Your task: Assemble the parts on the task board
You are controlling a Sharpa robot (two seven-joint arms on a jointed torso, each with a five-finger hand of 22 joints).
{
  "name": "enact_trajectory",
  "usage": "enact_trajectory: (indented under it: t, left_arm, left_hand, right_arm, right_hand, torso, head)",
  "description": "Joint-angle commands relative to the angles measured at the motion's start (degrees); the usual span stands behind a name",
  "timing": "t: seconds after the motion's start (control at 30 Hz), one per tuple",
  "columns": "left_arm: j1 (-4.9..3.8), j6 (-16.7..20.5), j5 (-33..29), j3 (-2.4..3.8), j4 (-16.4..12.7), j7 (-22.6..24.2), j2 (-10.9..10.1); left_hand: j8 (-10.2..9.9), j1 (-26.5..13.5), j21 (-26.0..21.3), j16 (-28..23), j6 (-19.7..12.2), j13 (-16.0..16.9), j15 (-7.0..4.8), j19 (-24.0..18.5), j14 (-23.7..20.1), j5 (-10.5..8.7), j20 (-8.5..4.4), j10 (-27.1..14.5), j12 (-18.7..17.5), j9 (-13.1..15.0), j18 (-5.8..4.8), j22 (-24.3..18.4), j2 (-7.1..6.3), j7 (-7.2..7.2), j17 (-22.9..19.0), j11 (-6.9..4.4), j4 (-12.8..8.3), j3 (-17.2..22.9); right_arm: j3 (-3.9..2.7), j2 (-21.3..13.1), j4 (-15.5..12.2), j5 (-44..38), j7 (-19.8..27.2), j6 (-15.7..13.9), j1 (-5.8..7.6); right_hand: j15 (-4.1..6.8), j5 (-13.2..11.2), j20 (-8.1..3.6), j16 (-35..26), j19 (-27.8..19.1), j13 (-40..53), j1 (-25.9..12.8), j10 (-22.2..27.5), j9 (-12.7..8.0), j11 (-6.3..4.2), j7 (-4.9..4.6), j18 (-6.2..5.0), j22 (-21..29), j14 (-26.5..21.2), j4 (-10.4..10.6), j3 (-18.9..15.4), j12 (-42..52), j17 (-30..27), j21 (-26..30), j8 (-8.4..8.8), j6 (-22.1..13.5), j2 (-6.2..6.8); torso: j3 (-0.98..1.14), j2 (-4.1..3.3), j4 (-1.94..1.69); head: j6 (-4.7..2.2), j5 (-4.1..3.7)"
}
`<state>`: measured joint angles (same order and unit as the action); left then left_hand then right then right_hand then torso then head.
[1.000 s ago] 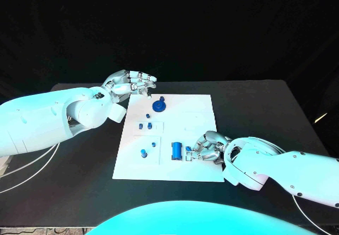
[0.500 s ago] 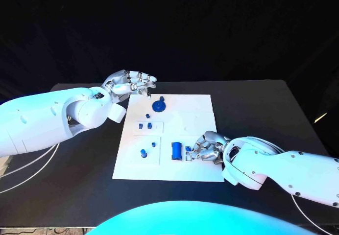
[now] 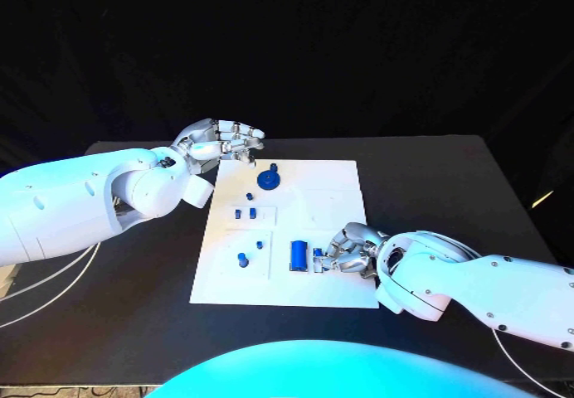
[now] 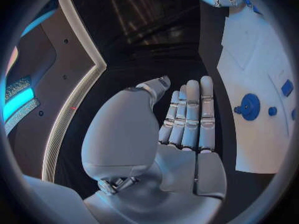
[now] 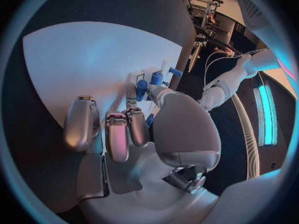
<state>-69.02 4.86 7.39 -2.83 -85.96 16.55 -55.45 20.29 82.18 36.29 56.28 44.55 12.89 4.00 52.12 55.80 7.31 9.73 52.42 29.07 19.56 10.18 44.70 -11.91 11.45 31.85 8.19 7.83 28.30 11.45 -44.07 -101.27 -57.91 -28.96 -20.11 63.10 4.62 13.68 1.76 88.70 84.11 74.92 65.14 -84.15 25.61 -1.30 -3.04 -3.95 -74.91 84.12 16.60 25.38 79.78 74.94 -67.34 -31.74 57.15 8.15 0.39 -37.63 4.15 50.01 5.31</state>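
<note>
Above the board's [image 3: 335,186] far left corner we see the left hand [image 3: 222,141] hovering, arm reaching in over the table [image 3: 454,174]; its fingers [image 4: 190,114] lie straight and side by side, holding nothing, beside a blue disc [image 3: 269,177]. Near the board's front edge, the right hand [image 3: 349,251] hovers, fingers curled down by a blue cylinder [image 3: 298,255] and a small blue part [image 5: 142,87] at the fingertips; we cannot tell whether it grips that part.

White task board [image 3: 323,203] flat mid-table, small blue parts [image 3: 298,254] on it
</note>
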Motion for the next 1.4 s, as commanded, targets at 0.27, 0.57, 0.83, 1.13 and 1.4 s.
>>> enact_trajectory:
  t: [0.27,0.57,0.83,1.13,1.4]
  left_arm:
    - [-0.03,-0.8,-0.2,0.03,-0.2,0.3,0.0]
    - [-0.03,-0.8,-0.1,0.03,-0.1,0.3,0.0]
    - [-0.03,-0.8,-0.1,0.02,-0.1,0.3,0.0]
    - [-0.03,-0.8,-0.1,0.02,-0.1,0.3,0.0]
    - [-0.03,-0.7,-0.1,0.01,-0.1,0.2,-0.1]
  left_hand:
    - [0.2,0.1,-0.4,-0.3,-0.5,-0.1,0.17,0.4,-0.1,0.18,-0.11,-0.3,0.3,0.0,0.27,0.0,0.53,0.76,0.1,-0.04,0.3,0.1]
    - [0.2,0.1,-0.4,-0.3,-0.5,-0.1,0.17,0.4,-0.1,0.18,-0.11,-0.3,0.3,0.0,0.27,0.0,0.53,0.76,0.1,-0.04,0.3,0.1]
    - [0.2,0.0,-0.5,-0.3,-0.6,-0.1,0.18,0.5,-0.1,0.20,-0.10,-0.4,0.4,-0.1,0.26,-0.1,0.58,0.77,0.1,-0.03,0.4,0.1]
    - [0.2,0.0,-0.5,-0.3,-0.6,-0.1,0.18,0.5,-0.1,0.20,-0.10,-0.4,0.4,-0.1,0.26,-0.1,0.59,0.77,0.1,-0.03,0.4,0.1]
    - [0.3,0.0,-0.5,-0.3,-0.6,-0.1,0.18,0.5,-0.1,0.20,-0.10,-0.4,0.4,-0.1,0.26,-0.1,0.60,0.76,0.1,-0.03,0.4,0.1]
  right_arm:
    - [0.01,0.4,-0.4,-0.7,0.9,-0.1,-0.10]
    - [-0.01,0.2,-0.5,-0.9,1.0,0.1,-0.12]
    - [-0.01,0.1,-0.6,-0.9,1.4,0.8,-0.12]
    - [-0.01,0.1,-0.8,-0.6,2.4,0.7,-0.12]
    - [0.00,-0.7,-0.7,-0.9,2.5,2.0,-0.12]
  right_hand:
    - [-0.11,0.1,-0.03,-0.2,0.7,8.9,-1.3,-1.4,-0.1,0.32,-0.11,0.20,-10.1,5.2,0.1,-0.8,0.1,11.7,0.3,-0.27,0.0,-0.59]
    - [-0.17,-0.4,0.03,-0.3,0.7,8.9,-3.9,-1.4,-0.3,0.37,-0.17,0.17,-10.0,5.2,0.1,-2.5,0.2,11.7,0.5,-0.17,0.1,-0.99]
    - [-0.13,1.5,0.02,-0.3,0.7,8.9,-5.6,-1.3,-0.5,0.33,-0.10,0.14,-10.0,5.2,0.0,-4.4,0.0,11.6,0.7,-0.14,0.2,-0.75]
    - [-0.13,1.6,0.01,-0.3,0.6,8.9,-5.6,-1.3,-0.5,0.32,-0.09,0.13,-10.0,5.1,-0.1,-4.7,0.0,11.6,0.8,-0.14,0.1,-0.52]
    - [0.05,-7.0,-0.12,-0.3,0.6,8.8,2.1,-1.2,-0.7,0.10,0.16,0.13,-10.0,5.2,-3.3,-3.5,-0.2,11.6,0.8,-0.13,-0.1,0.16]
  torso:
    - [0.01,-0.03,-0.02]
    - [-0.02,-0.03,-0.01]
    - [0.00,0.01,0.00]
    - [-0.01,0.03,-0.01]
    - [-0.03,0.02,0.01]
  head:
    - [-0.01,-0.12]
    - [-0.01,-0.02]
    - [-0.01,0.07]
    - [-0.01,0.10]
    - [-0.01,0.17]
